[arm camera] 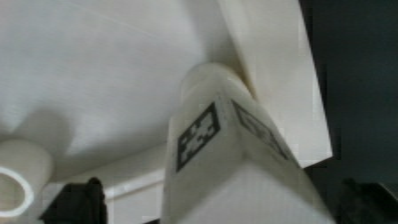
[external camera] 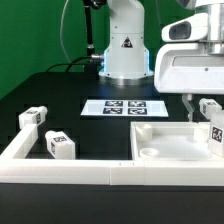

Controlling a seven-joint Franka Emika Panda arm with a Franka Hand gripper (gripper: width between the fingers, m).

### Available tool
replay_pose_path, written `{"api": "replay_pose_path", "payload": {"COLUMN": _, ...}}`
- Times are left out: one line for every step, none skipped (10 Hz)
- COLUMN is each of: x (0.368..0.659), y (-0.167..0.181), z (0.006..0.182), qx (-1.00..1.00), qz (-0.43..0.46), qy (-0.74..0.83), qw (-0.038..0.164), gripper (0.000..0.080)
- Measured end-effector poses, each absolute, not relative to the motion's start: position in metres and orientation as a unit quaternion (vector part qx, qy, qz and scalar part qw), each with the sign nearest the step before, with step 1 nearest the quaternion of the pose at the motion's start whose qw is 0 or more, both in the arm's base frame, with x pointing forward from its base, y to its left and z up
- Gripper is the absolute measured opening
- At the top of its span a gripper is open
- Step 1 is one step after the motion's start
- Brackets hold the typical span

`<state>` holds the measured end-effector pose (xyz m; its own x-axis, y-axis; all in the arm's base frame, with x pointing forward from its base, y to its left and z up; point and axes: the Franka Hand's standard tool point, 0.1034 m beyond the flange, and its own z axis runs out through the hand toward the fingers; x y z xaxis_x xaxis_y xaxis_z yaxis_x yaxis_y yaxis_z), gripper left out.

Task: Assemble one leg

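Black tabletop under green backdrop, white rail at the front. My gripper (external camera: 212, 135) at three o'clock is wide open at a leg (arm camera: 228, 150), upright over the panel (external camera: 165, 145) so it can seat in the corner. Spare legs (external camera: 60, 144) wait at eight o'clock, apart; marker board (external camera: 127, 106) sits central.

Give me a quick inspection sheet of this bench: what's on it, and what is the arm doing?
Surface: black table, white fence along its near edge.
Job's things: one leg at the gripper over the square panel; two loose legs at the exterior view's left, one behind the panel.
Clutter: marker board only.
Grippers: jaws wide open at a leg.
Cables: black ones by the robot base.
Surroundings: green backdrop.
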<state>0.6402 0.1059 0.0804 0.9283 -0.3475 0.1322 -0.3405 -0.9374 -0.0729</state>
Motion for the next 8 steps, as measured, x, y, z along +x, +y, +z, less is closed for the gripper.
{"api": "replay_pose_path", "payload": {"x": 0.6401, "y": 0.1057, "z": 0.0802, "qx": -0.988, "qz": -0.073, "qy": 0.137, "qw": 0.021, "gripper": 0.0648}}
{"api": "replay_pose_path", "payload": {"x": 0.6401, "y": 0.1056, "z": 0.0800, "qx": -0.992, "qz": -0.073, "qy": 0.105, "qw": 0.019, "gripper": 0.0648}}
{"api": "replay_pose_path", "payload": {"x": 0.6400, "y": 0.1058, "z": 0.0799, "qx": -0.994, "qz": -0.074, "qy": 0.081, "qw": 0.017, "gripper": 0.0648}}
{"api": "replay_pose_path", "payload": {"x": 0.6414, "y": 0.1072, "z": 0.0803, "qx": -0.997, "qz": -0.076, "qy": 0.023, "qw": 0.009, "gripper": 0.0648}}
{"api": "replay_pose_path", "payload": {"x": 0.6419, "y": 0.1085, "z": 0.0797, "qx": -0.996, "qz": -0.077, "qy": -0.035, "qw": 0.000, "gripper": 0.0648}}
{"api": "replay_pose_path", "payload": {"x": 0.6414, "y": 0.1098, "z": 0.0787, "qx": -0.993, "qz": -0.076, "qy": -0.090, "qw": -0.007, "gripper": 0.0648}}
{"api": "replay_pose_path", "payload": {"x": 0.6415, "y": 0.1101, "z": 0.0791, "qx": -0.988, "qz": -0.076, "qy": -0.133, "qw": -0.013, "gripper": 0.0648}}
{"api": "replay_pose_path", "payload": {"x": 0.6433, "y": 0.1083, "z": 0.0809, "qx": -0.984, "qz": -0.077, "qy": -0.162, "qw": -0.015, "gripper": 0.0648}}
